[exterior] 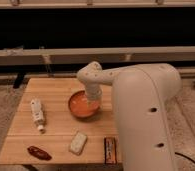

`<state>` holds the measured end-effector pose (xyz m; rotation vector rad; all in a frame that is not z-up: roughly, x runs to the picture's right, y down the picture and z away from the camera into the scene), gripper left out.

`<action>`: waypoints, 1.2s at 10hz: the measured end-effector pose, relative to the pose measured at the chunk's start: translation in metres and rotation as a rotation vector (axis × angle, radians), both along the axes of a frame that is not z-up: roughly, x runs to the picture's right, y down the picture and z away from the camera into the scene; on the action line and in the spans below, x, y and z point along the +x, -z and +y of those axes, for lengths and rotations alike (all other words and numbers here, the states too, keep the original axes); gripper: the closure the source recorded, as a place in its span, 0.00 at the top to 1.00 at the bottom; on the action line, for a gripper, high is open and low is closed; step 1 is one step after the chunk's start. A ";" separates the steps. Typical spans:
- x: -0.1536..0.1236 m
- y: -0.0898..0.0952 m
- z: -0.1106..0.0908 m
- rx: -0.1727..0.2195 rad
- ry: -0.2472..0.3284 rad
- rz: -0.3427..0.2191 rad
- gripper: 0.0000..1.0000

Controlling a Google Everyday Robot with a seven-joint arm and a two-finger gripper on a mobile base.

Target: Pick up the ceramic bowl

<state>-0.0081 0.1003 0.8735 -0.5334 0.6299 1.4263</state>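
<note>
The ceramic bowl (81, 106) is round, shallow and orange-red with a paler glossy inside. It sits near the middle of the wooden table (56, 90). My white arm reaches in from the right and bends down over the bowl. My gripper (92, 100) hangs at the bowl's right rim, reaching into it. The wrist hides the fingertips.
A white bottle (37, 113) lies at the left of the table. A dark red packet (38, 153) lies at the front left, a pale packet (78, 142) at the front middle, and a dark bar (109, 150) at the front right. A dark wall and rail run behind.
</note>
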 end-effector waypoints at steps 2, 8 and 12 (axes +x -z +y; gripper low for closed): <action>0.008 -0.005 0.005 -0.002 -0.010 -0.003 0.11; 0.003 0.024 -0.030 0.009 -0.024 -0.037 0.02; 0.001 0.041 -0.049 0.022 -0.018 -0.050 0.02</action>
